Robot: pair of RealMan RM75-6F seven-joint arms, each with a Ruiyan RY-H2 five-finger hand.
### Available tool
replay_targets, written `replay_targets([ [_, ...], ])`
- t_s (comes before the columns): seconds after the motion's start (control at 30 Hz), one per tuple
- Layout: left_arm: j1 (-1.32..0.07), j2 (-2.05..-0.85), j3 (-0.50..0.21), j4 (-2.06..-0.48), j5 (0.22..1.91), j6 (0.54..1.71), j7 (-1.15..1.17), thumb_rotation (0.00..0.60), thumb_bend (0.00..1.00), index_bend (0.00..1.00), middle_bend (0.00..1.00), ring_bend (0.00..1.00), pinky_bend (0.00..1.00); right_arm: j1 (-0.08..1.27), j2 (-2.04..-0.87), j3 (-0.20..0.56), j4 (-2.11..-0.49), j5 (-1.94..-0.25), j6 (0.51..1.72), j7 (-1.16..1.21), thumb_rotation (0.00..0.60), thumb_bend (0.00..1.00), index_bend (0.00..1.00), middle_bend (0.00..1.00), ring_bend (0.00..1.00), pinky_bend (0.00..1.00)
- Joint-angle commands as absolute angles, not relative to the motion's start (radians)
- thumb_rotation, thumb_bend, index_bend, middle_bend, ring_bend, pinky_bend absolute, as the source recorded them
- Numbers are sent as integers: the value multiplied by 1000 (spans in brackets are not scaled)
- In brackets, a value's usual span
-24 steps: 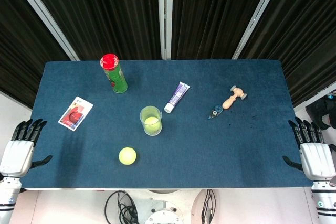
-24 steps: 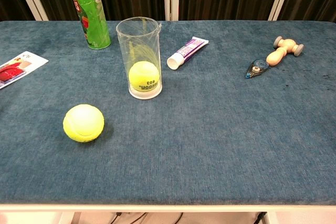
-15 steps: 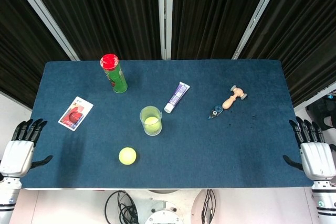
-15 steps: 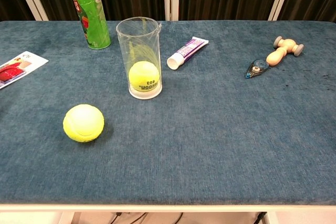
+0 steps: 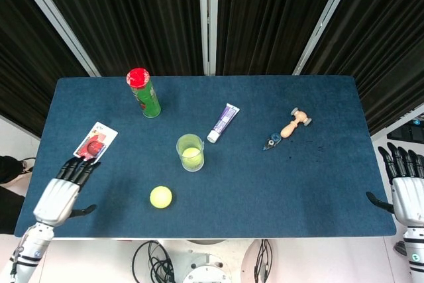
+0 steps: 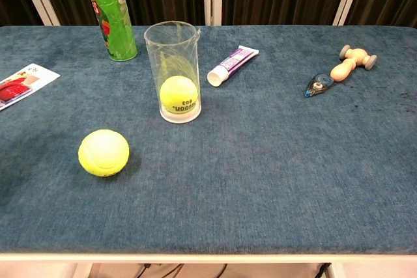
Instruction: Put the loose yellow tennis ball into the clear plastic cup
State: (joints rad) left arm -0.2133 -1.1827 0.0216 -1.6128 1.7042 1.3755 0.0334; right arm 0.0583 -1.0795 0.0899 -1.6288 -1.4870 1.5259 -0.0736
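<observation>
The left hand [image 5: 58, 193] hovers over the front left corner of the blue bench [image 5: 318, 190], well left of the clear plastic cup [image 5: 190, 152], its fingers spread wide and holding nothing. Just beyond its fingertips lies a printed card [image 5: 95, 142], flat on the cloth, left of the cup. Behind the cup and to its left stands a green canister with a red lid [image 5: 144, 93], upright.

The loose yellow tennis ball [image 6: 103, 152] rests on the bench in front of the cup and a little to its left, apart from it. The cup stands upright near the bench's middle with another yellow ball [image 6: 178, 94] at its bottom.

Just right of the cup and behind it lies a white and purple tube [image 5: 223, 122]. Further right sit a small blue tape dispenser [image 5: 272, 142] and a wooden toy hammer [image 5: 294, 122], close together.

The right hand [image 5: 406, 193] is well right of the cup, off the bench's right edge, fingers extended and apart, empty.
</observation>
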Motion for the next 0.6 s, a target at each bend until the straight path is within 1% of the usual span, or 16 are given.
replay_targets([
  [0.03, -280, -1228, 32, -1626, 1737, 1286, 68, 600, 58, 103, 60, 0, 88, 56, -1076, 86, -1633, -1494, 1529, -72, 600, 46, 0, 0, 0, 0],
  [0.23, -381, -1298, 25, -1644, 1762, 1155, 119, 600, 58, 102, 60, 0, 88, 46, -1072, 79, -1623, -1489, 1530, -52, 600, 46, 0, 0, 0, 0],
  [0.43, -449, -1356, 0, -1647, 1743, 1084, 135, 600, 58, 102, 60, 0, 88, 38, -1065, 78, -1615, -1484, 1533, -30, 600, 50, 0, 0, 0, 0],
  [0.6, -491, -1390, 3, -1630, 1719, 1021, 140, 600, 58, 102, 60, 0, 103, 31, -1061, 80, -1608, -1480, 1541, -17, 600, 49, 0, 0, 0, 0],
])
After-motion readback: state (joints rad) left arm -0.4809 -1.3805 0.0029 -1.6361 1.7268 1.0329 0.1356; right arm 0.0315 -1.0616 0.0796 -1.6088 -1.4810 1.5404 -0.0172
